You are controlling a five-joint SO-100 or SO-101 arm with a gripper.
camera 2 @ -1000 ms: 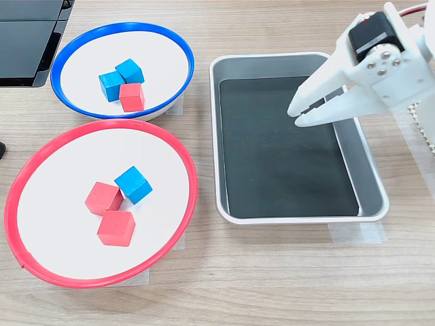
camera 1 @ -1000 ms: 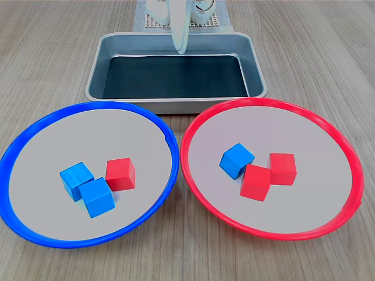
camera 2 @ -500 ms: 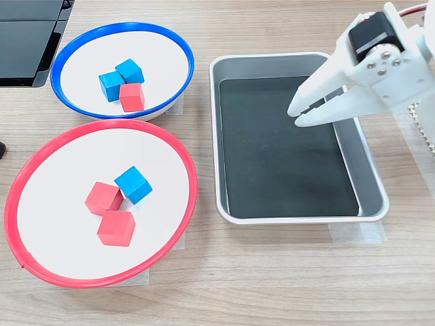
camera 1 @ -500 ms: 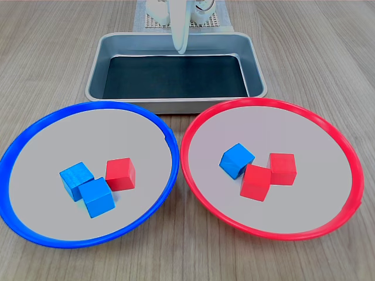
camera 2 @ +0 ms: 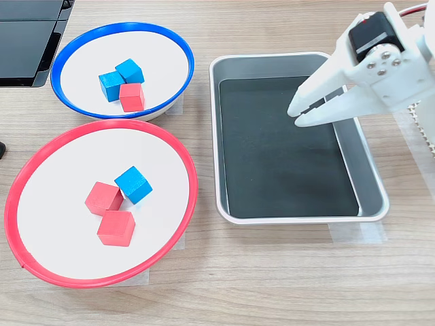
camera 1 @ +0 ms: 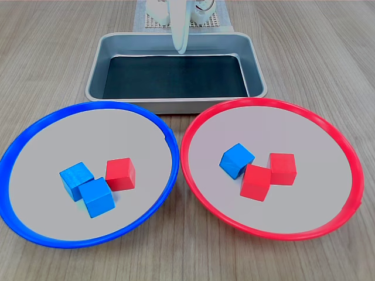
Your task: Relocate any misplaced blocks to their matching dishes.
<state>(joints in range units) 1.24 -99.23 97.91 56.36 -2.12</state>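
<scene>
Two plates sit side by side on the wooden worktop (camera 1: 328, 70), each with three cubes in it. In the first exterior view the blue-rimmed plate (camera 1: 35, 132) is on the left and the red-rimmed plate (camera 1: 340, 146) on the right, rims nearly touching in the middle.

The blue-rimmed one holds two blue cubes (camera 1: 87, 188) pressed up against each other, plus one red cube (camera 1: 120, 174) just to the first exterior view's right of them, so that red one is the odd one out. In the second exterior view it's the red block (camera 2: 132, 97) tucked right against the blue pair, near the plate's centre.

Over in the red-rimmed plate you've got two red cubes (camera 1: 268, 174) touching each other and a blue cube (camera 1: 237, 160) on the first exterior view's left of them, snug against the nearer red one. The second exterior view shows that blue cube (camera 2: 133, 185) touching one of the reds too.

Behind both plates is a rectangular silver metal tray (camera 1: 176, 104) with a dark floor. The white gripper (camera 2: 298, 114) hangs above the tray, nowhere near the cubes. Its jaws are only slightly parted at the tips and it's got nothing in its grip. In the first exterior view you only see it edge-on as a white sliver (camera 1: 180, 41) over the tray's far wall.
</scene>
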